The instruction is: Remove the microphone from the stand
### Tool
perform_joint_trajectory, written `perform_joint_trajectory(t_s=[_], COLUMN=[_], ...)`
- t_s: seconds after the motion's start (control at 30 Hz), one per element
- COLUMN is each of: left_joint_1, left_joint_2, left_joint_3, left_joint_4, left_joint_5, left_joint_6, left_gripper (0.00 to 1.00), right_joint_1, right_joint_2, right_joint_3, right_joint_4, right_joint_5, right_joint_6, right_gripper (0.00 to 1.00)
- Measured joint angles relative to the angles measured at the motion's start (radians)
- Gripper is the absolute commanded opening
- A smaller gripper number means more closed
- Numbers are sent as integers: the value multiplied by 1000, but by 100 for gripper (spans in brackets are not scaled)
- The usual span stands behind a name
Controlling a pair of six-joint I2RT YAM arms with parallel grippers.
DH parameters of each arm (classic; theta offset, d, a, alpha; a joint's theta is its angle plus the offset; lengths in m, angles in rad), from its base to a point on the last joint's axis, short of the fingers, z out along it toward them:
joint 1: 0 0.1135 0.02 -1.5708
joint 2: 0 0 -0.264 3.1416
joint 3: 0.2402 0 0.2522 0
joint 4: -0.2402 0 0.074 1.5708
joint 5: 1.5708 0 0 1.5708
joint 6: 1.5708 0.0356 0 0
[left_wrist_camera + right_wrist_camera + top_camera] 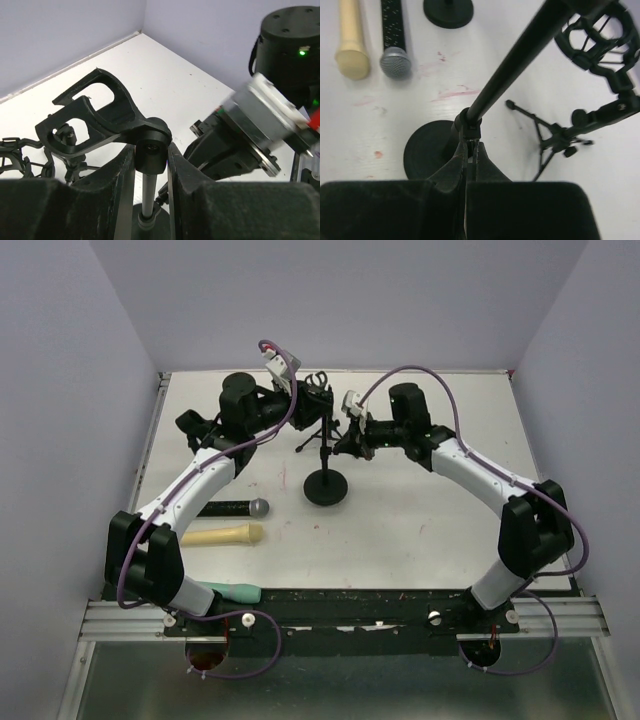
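Microphone (235, 508): lies flat on the bench, left of centre toward the left edge, grille facing the stand (325, 486), not touching it
Clip (107, 116): empty, at the pole top
Right gripper (469, 145): jaws all but closed, pinching the pole at its collar, well above the round base, likely to keep the stand from tipping
Left gripper (151, 172): jaws narrowed onto the clip's pivot knuckle, seemingly bracing the head
Status: removal judged essentially done

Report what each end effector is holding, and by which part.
Left end effector clamps the stand at the pivot knob under its empty clip. Right end effector pinches the same stand's pole at its lower collar, above the base.
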State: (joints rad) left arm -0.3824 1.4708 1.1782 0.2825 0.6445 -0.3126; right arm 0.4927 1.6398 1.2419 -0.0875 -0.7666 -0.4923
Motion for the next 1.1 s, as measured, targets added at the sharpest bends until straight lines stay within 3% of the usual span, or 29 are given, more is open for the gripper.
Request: perform_joint_trajectory(t_s=[0.2,0.37,0.6,0.83,0.97,1.1], left_joint_1=[2,0,-14,-10,-5,-3], left_joint_2=[5,26,39,39,39,39], left_joint_3=[8,7,2,2,2,2], left_joint_4=[0,-39,-44,-30,-25,-22], left_joint_5=[-10,-5,5,5,6,7], left_joint_6=[10,-2,-17,-24,-25,-25], left_gripper=[0,0,0,0,0,0], right_joint_1=[43,80,84,84,63,-26], right_joint_2=[-84,-179,-234,-277,-291,-242], right_joint_3=[-175,-414,-496,-525,-499,-329], right_joint_4=[202,366,317,223,196,118], right_joint_5=[103,118,111,203,259,270], right_joint_6=[-348,-742,-1023,-959,-713,-394], right_gripper=[1,1,27,41,49,53])
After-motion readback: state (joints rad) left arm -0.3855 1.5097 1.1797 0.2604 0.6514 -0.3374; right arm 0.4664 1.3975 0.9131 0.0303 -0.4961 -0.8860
